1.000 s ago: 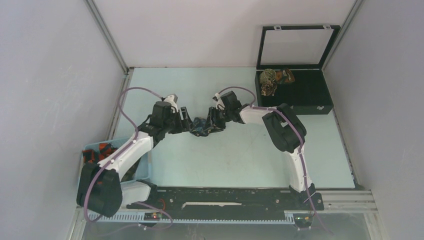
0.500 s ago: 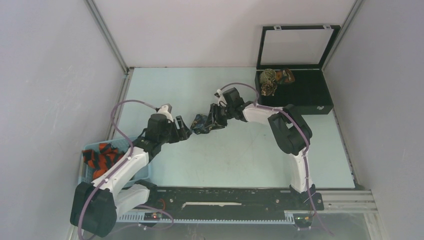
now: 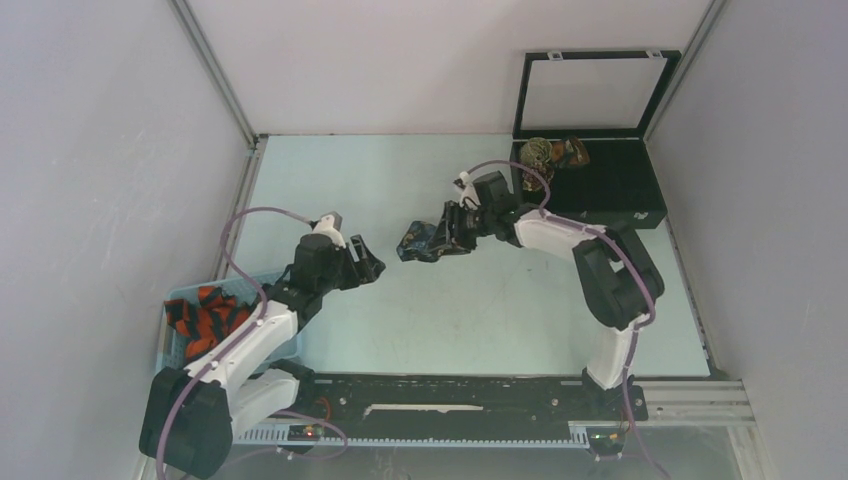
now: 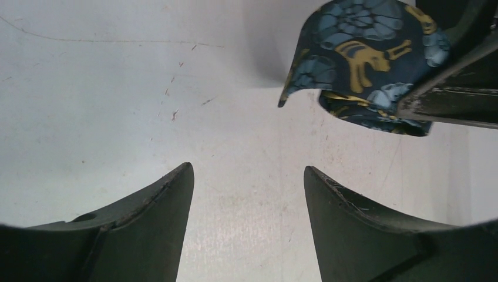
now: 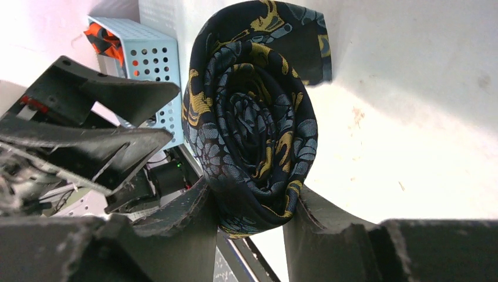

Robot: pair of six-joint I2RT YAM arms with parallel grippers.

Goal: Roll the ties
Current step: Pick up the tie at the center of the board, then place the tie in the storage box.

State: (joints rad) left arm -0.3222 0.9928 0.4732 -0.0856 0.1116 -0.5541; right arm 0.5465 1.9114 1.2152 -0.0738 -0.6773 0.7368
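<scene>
Top view: my right claw (image 3: 447, 232) clamps the rolled navy tie (image 3: 415, 241) mid-bench (image 3: 480, 310), well apart from every bench edge. The left claw (image 3: 368, 268) is near but apart.
Left wrist: jaws wide, tie beyond them.
Right wrist: the coil's axis points at the camera, loose end uppermost.

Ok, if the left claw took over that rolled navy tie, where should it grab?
Probably the free half of the rolled tie, away from the right claw, squeezing across the outer wraps so the layers press together. Come from where the left claw sits, closing over the loose pointed end so it cannot unwind.
</scene>
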